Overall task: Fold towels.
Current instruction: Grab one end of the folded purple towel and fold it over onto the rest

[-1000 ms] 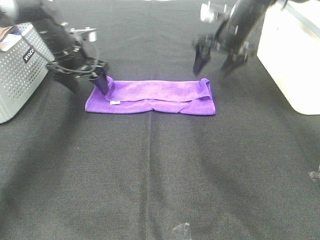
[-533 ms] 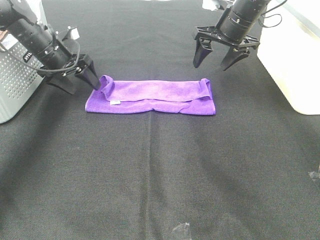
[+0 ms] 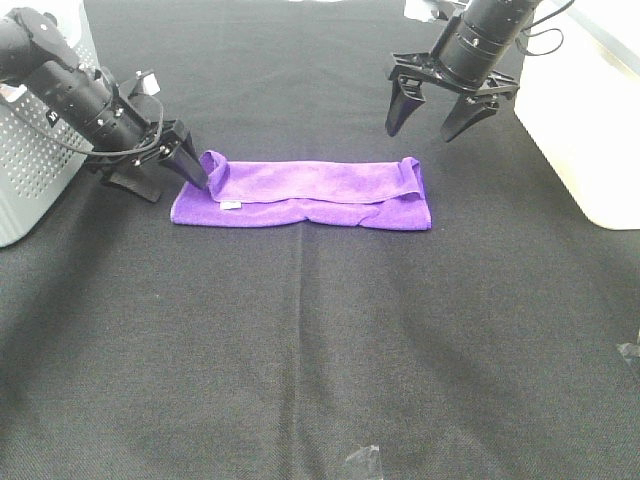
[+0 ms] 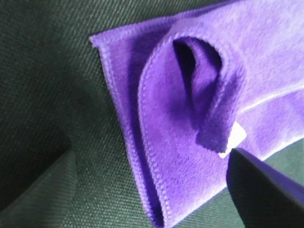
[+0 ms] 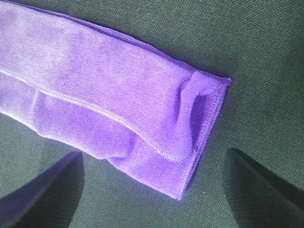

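Our left gripper (image 3: 168, 178) has its jaws spread, and the nearer dark finger (image 3: 193, 168) sits right at the far left corner of the purple towel (image 3: 310, 195). We cannot tell whether it touches the cloth or only stands just beside it. In the left wrist view that end of the towel (image 4: 180, 142) fills the space ahead of the spread fingers (image 4: 266, 190), and nothing is pinched.

Our right gripper (image 3: 420, 125) is also spread wide and grips nothing. It hangs beyond the towel's far right corner, clearly apart from the cloth.

The towel lies between the two grippers on the black table cover (image 3: 320, 350), folded into a long strip. Its upper layer is rumpled, and at each end it curls up into a small open loop. The stitched hem (image 5: 95, 111) runs along the top layer. A small white tag (image 3: 230, 205) shows near the towel's left end, on the near side of the fold.

Well to the left of the towel stands a grey perforated basket (image 3: 35, 170), and well to its right a white bin (image 3: 590, 110).
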Available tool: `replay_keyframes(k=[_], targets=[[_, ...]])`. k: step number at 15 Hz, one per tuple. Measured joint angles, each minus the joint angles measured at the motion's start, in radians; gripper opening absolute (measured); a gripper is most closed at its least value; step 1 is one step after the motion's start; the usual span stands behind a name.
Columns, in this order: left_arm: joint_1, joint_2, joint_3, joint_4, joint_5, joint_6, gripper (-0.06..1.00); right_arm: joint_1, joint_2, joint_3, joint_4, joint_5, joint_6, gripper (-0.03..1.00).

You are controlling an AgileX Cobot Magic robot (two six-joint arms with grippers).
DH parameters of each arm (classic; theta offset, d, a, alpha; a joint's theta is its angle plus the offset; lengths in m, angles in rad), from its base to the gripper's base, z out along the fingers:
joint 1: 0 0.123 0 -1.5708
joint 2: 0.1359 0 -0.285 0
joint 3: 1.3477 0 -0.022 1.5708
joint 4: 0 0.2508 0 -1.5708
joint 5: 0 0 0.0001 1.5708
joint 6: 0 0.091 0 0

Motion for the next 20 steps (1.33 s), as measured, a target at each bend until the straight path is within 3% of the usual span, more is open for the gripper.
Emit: replay_keyframes(k=[6,11,13,15,16,20], targets=[[-0.036,0.049,-0.037,-0.107,0.007,0.005,0.77,0.000,0.000,0.000,0.002,0.000,0.000,0.76],[-0.168,0.116,-0.168,-0.102,0.011,-0.057,0.72,0.000,0.000,0.000,0.003,0.000,0.000,0.76],[-0.176,0.126,-0.186,-0.062,0.007,-0.094,0.55,0.000,0.000,0.000,0.003,0.000,0.000,0.76],[-0.176,0.134,-0.201,-0.002,0.011,-0.108,0.20,0.000,0.000,0.000,0.003,0.000,0.000,0.76],[-0.177,0.135,-0.211,0.020,0.018,-0.108,0.08,0.000,0.000,0.000,0.003,0.000,0.000,0.76],[-0.164,0.144,-0.279,0.095,0.065,-0.096,0.06,0.000,-0.003,0.000,0.003,0.000,0.000,0.76]])
